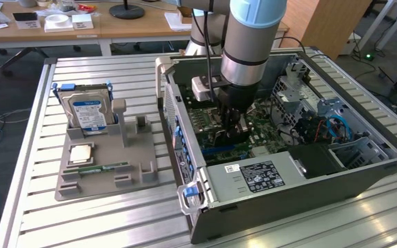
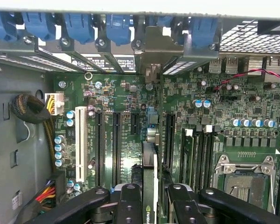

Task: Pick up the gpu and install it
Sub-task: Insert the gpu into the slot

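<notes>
Reaching down into the open computer case (image 1: 364,155) on the table (image 1: 116,217), the gripper (image 1: 231,135) hangs over the motherboard. At the wrist, jaws clamp the gpu (image 2: 149,186) edge-on above the slots; seating likely needs it square and straight.

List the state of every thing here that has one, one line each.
gpu: held edge-on between the gripper fingers, over the motherboard slots.
gripper: shut on the gpu, inside the case.
computer case: side open.
hard drive: upright in the gray holder.
CPU socket: empty.
</notes>
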